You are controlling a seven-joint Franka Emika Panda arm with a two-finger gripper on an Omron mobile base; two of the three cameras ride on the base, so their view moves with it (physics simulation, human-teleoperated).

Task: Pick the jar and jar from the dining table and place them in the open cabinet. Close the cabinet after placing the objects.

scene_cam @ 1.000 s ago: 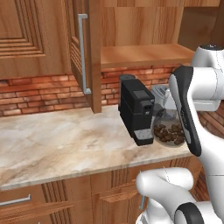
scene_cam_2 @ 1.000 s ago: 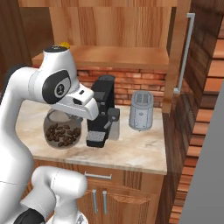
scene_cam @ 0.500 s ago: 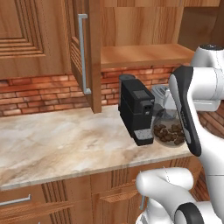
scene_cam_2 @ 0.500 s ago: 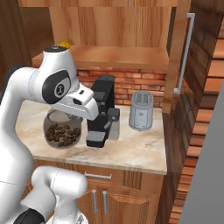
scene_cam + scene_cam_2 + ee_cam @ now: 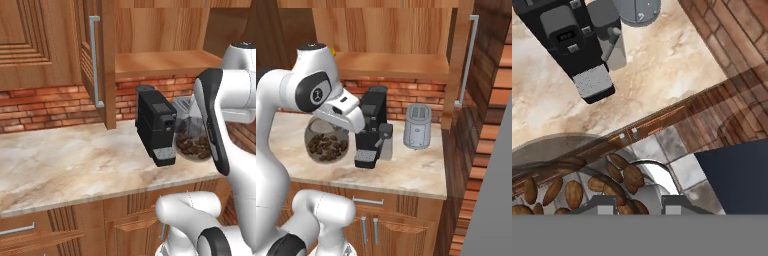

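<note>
The squat, rounded clear glass jar (image 5: 327, 144) with dark brown bean-like bits inside hangs in the claw (image 5: 632, 202), above the near edge of the beige-and-brown marbled stone tabletop (image 5: 406, 170). In the hand view the claw's two small dark tips are narrowed on the jar's rim, the glossy oval beans lying just past them and the curved glass wall bending the tabletop's front edge seen through it.

In the left base view the jar (image 5: 194, 140) shows between the white arm and a boxy matte black coffee machine (image 5: 156, 125), just beside the machine. From the right base view the coffee machine (image 5: 372, 125) stands upright on the tabletop with a grey drip tray at its foot. A rounded brushed-metal toaster (image 5: 417, 126) stands near it, further toward the wall end.

Behind them runs a rough red brick backsplash (image 5: 45, 102). Above it, the brown wooden wall cabinet (image 5: 396, 62) is open, its smooth plank shelf holding a yellow object mostly hidden behind the arm, its raised-panel door (image 5: 97, 55) swung outward with a long vertical silver bar handle.
</note>
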